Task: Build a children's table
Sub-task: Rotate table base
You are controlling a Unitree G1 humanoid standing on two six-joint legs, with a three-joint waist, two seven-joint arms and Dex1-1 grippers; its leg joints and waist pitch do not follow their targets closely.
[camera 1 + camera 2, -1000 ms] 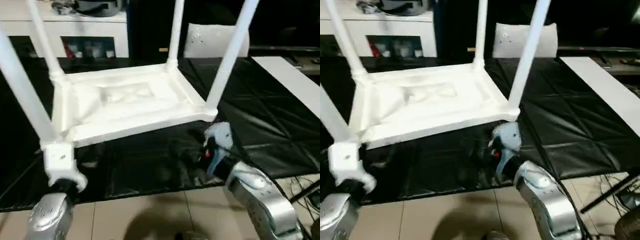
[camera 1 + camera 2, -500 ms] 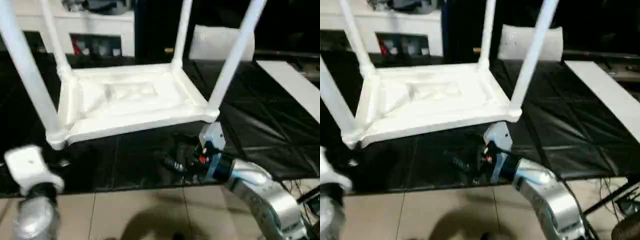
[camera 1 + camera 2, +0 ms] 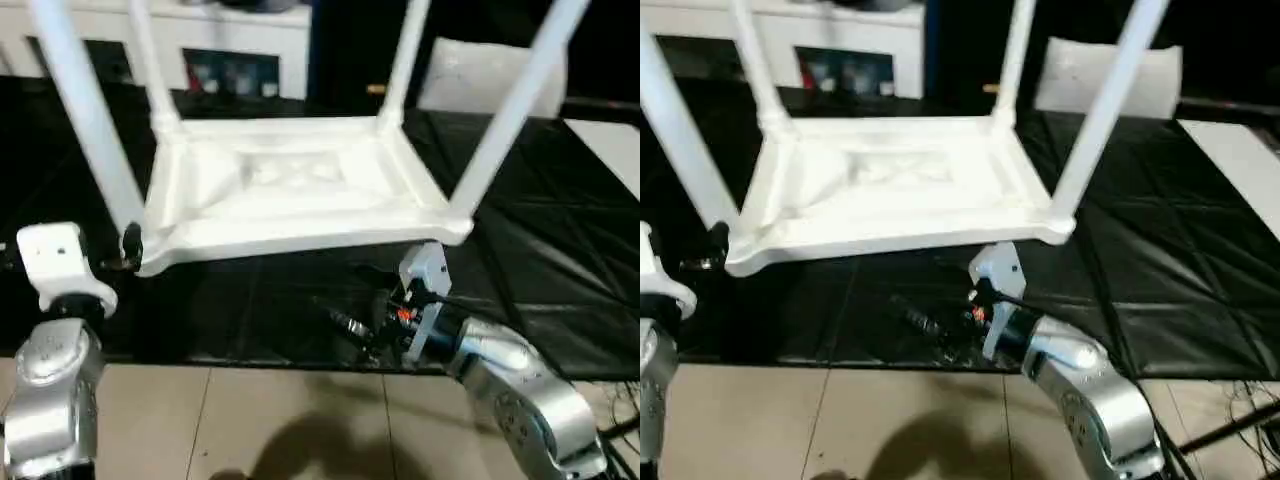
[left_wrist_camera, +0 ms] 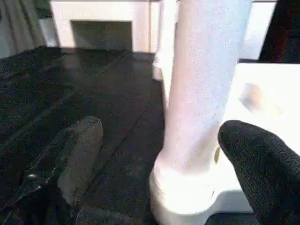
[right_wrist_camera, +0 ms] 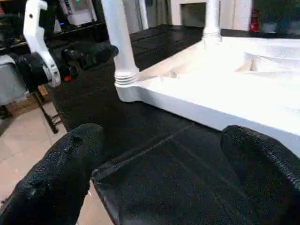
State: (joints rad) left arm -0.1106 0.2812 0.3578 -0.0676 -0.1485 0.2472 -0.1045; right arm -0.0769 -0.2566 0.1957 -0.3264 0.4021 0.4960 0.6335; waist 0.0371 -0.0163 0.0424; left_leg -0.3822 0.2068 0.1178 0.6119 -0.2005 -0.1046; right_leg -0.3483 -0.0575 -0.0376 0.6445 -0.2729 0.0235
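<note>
The children's table (image 3: 290, 185) lies upside down on a black mat (image 3: 540, 260), all white, with its legs (image 3: 85, 120) standing up from the corner sockets. My left gripper (image 3: 130, 245) is open at the near left corner. In the left wrist view that corner's leg (image 4: 201, 84) rises between the two black fingers (image 4: 79, 154) with a wide gap on the left only. My right gripper (image 3: 350, 328) is open and low over the mat, just in front of the table's near edge (image 5: 211, 108), with nothing between its fingers (image 5: 65, 178).
A white cabinet (image 3: 230, 30) stands behind the mat. A whitish plastic bag (image 3: 485, 75) lies at the back right and a white board (image 3: 610, 150) at the far right. Tiled floor (image 3: 280, 420) runs along the mat's near edge. Cables (image 3: 1230, 425) trail at the lower right.
The camera has tilted and shifted. My left arm has swung out to the left from under the near left corner and now sits beside it. My right gripper has drifted slightly left.
</note>
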